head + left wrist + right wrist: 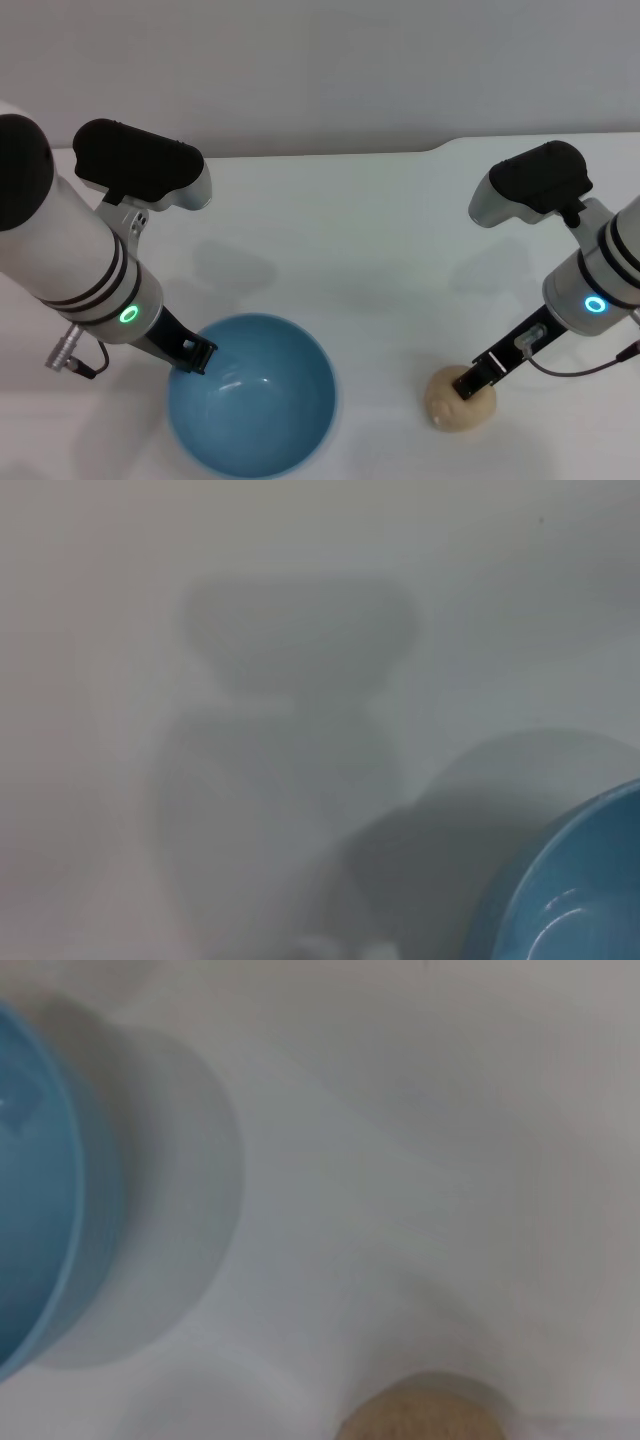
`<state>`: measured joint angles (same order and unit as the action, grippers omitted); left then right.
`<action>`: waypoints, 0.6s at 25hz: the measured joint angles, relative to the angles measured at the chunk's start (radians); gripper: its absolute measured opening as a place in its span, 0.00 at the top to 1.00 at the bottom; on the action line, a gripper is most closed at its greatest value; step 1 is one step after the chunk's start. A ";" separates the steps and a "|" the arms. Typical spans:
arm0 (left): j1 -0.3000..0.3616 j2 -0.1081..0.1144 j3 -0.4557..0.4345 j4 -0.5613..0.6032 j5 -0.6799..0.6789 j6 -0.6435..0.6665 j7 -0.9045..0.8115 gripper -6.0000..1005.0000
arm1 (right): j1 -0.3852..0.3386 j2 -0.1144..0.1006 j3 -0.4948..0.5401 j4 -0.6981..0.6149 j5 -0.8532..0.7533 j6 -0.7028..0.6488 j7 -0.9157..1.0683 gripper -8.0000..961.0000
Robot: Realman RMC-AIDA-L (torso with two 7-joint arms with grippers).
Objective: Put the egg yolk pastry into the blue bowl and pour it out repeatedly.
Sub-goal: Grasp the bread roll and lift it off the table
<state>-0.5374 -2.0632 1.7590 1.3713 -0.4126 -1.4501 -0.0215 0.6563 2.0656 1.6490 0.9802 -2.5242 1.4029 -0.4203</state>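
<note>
While the blue bowl point(252, 396) sits upright on the white worktop point(360, 240) near the front edge of the head view, the left claw point(192, 356) is at its left rim, dark tip on or just over the edge. Can't tell if it's pinching the rim or just touching; its state isn't visible from any view. Bowl interior is glossy and holds nothing.

The egg yolk pastry point(460, 400) is on the worktop, well apart from the bowl, to its right. It's a beige, matte, lumpy ball. The right claw point(474, 380) is down on top of it, dark tip against the upper surface. Whether it's spread, pressed together or gripping the pastry: cannot tell, the tip hides that.

In the left wrist view, the bowl rim point(590, 880) shows in one corner, with the arm's shadow on the worktop; no claw parts visible. In the right wrist view, the bowl's outer wall point(40, 1190) is at one edge and the top of the pastry point(420, 1418) at another, with bare worktop between.

The left forearm shows a green ring light, the right a light blue one. No brand marks, labels or readable writing on the bowl, arms or worktop.
</note>
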 joint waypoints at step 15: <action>0.001 0.000 0.009 0.000 0.000 0.001 0.000 0.99 | -0.011 0.005 -0.012 -0.029 0.055 -0.037 -0.017 0.79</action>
<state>-0.5368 -2.0632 1.7682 1.3714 -0.4126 -1.4495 -0.0215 0.6457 2.0709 1.6365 0.9512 -2.4696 1.3663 -0.4374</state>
